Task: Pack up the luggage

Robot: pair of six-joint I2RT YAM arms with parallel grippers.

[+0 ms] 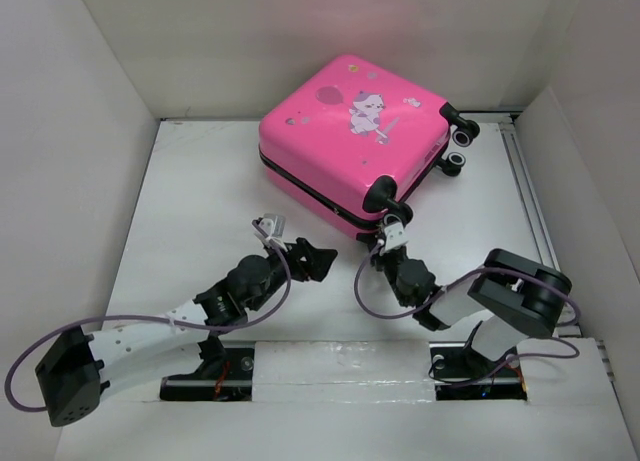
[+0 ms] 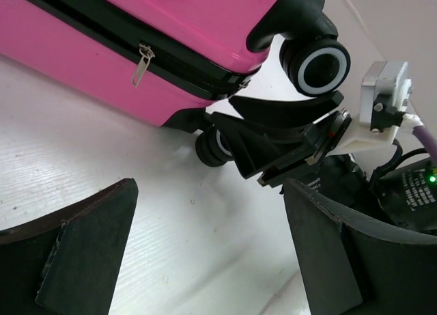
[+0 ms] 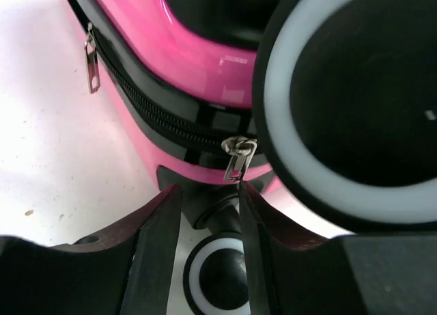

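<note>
Right gripper (image 3: 207,189) is half closed under the zipper pull (image 3: 237,158) of the suitcase (image 1: 350,131), nothing gripped; left gripper (image 2: 208,192) is spread wide, empty. Zipper step, probably: pull must be pinched next.

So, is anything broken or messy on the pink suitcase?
Nothing stands out. The luggage lies flat and closed on the table, turned at an angle, its wheels in place, no cracks or spills showing.

Ahead of left gripper (image 2: 212,253): bare table (image 2: 136,192) is lying open up to the luggage (image 2: 136,28).
To its right: right gripper (image 3: 208,192) is blocking the way.
Around right gripper's tips: wheel (image 3: 355,103) and zipper pull (image 3: 237,158) are crowding in close.
</note>
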